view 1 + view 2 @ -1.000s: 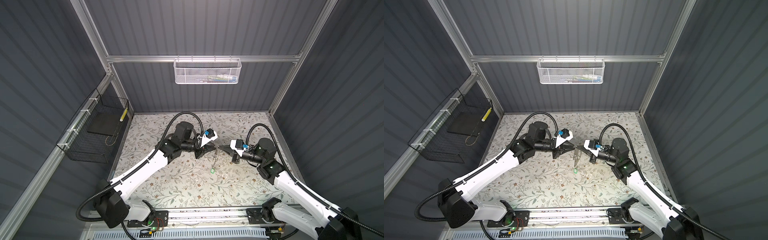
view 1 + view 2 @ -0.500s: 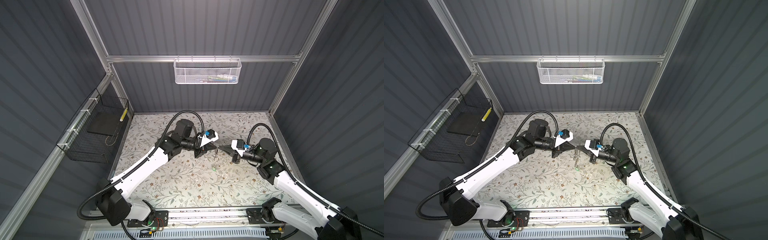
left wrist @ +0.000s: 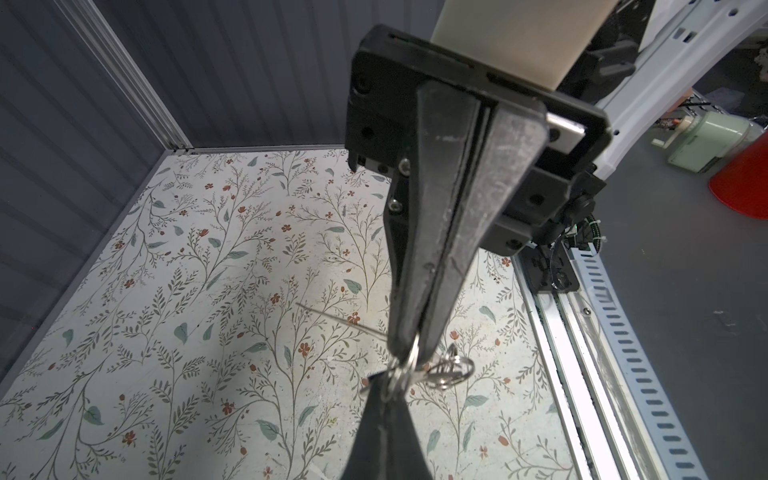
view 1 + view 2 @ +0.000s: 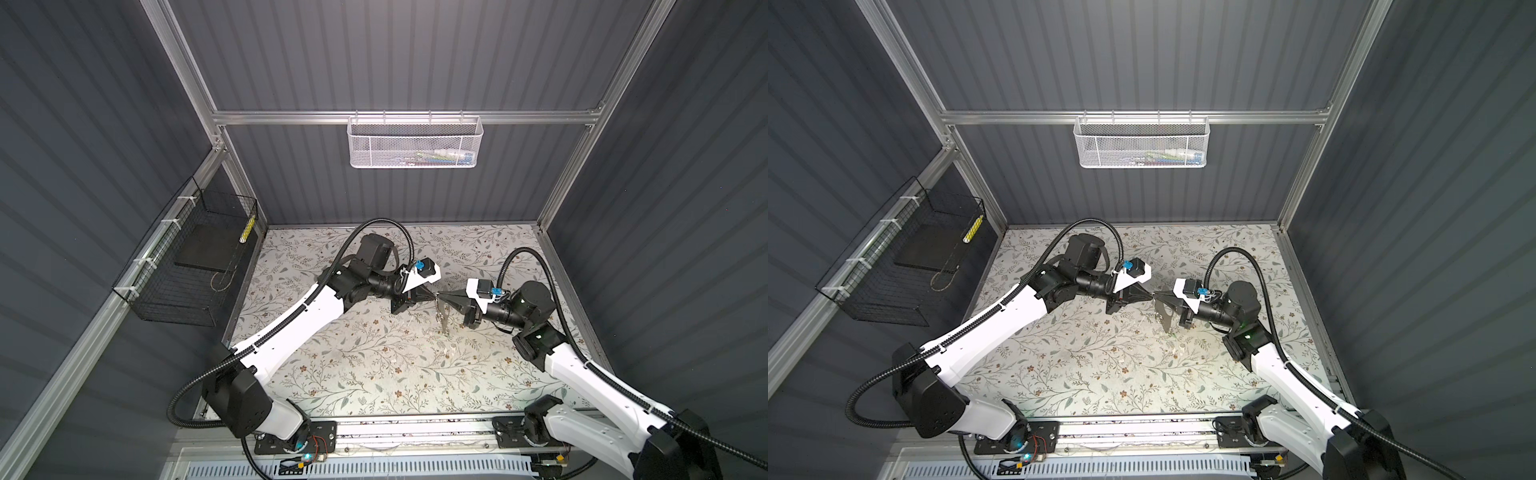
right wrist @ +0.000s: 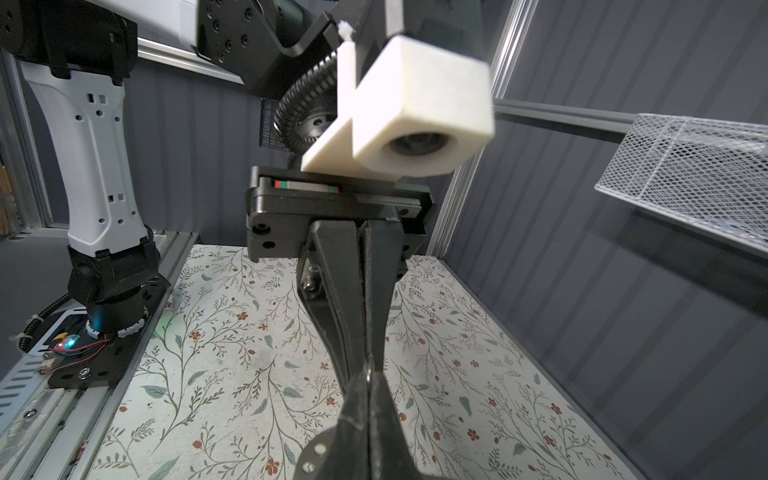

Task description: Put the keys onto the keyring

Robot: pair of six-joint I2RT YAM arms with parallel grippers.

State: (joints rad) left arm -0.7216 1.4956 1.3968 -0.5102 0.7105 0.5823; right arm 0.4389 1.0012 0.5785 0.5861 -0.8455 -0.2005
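A black wire basket point(image 4: 195, 266) hangs on the left wall, with a dark pad point(image 4: 205, 249) lying in it. The left arm point(image 4: 299, 320) reaches from the near left corner across the floral counter point(image 4: 353, 365) toward the middle. On the back wall, above the middle, hangs a white mesh basket point(image 4: 415, 143). The left tool point(image 4: 432, 295) is held level above the counter, pointing right, with its jaws pressed together. It meets the right tool point(image 4: 443, 296) tip to tip, and both top views show the two points touching or nearly so. In the left wrist view the left tool point(image 3: 384, 388) comes up from the bottom edge and the right tool point(image 3: 409, 353) comes down from above. A small silver ring point(image 3: 403, 372) runs between their tips. The right tool's jaws are pinched on this ring, but I cannot tell whether the left tool grips it or only touches it. A cluster of thin loops point(image 3: 451, 370) sits just beside the tips. The keys hang off the counter under the right tool's tip in a bunch, held up by that tool's closed jaws. In the right wrist view a dark piece with a round hole point(image 5: 320, 451) shows beside that tool's jaws. The keys show as a grey shape below the tips in the top views. The right arm point(image 4: 582, 374) runs back to the near right corner.
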